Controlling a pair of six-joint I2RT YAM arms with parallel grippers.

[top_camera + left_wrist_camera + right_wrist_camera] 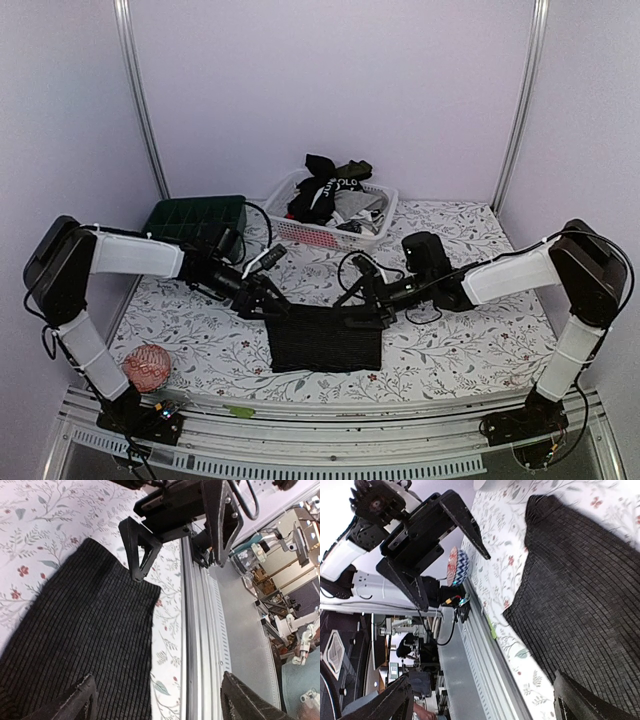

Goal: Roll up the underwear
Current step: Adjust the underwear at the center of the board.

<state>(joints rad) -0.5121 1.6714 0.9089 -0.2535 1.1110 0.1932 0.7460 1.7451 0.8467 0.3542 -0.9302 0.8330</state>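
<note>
Left gripper (pixel 270 302): spread wide, nothing held.
Right gripper (pixel 368 303): spread wide, empty.
Underwear (pixel 325 340): judged soft, light, limp.
Hold: far corners, beside both grippers, are best pinched.

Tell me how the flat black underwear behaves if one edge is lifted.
Probably floppy: the black underwear lies flat as thin ribbed cloth, so a lifted edge should drape. Likely light, being so thin. Its ribs may drag on the flowered tablecloth.

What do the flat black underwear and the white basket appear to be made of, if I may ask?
The underwear: soft ribbed knit cloth, matte, judging by its fine parallel ribs. The basket: probably moulded plastic, smooth white, with lattice walls.
</note>
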